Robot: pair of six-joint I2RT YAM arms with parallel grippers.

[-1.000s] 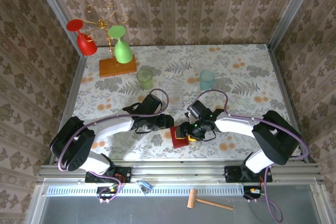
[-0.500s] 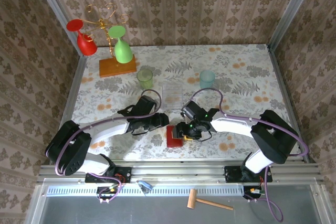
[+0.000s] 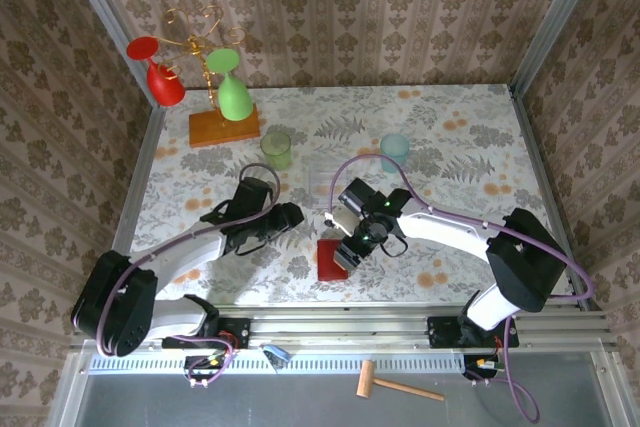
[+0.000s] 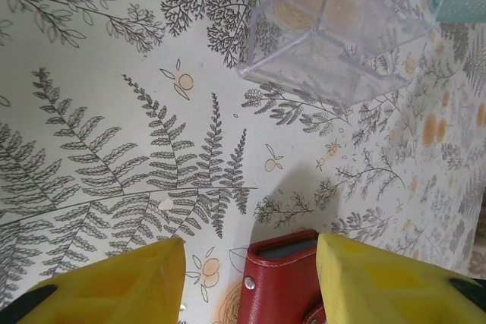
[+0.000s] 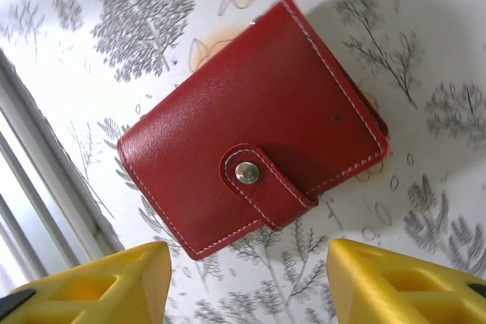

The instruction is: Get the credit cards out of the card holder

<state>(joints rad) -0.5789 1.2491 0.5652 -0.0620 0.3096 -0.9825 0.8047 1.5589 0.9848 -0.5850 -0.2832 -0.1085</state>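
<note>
Card holder [image 5: 254,161] lay closed, strap [image 5: 266,180] snapped, near the table's [image 3: 450,147] 6 o'clock edge. Right gripper [image 5: 243,278] hung over it, left gripper [image 3: 290,215] at its 10 o'clock, both spread and empty. Risk: tugging the strap could drag the unpinned holder.

The card holder [image 5: 250,104] is red with pale stitching (its snap [image 5: 245,173] is silver). The tablecloth [image 4: 114,111] is white, printed with grey ferns and small orange fruits.

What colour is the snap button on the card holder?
The snap button is silver; clearest in right wrist view.
</note>
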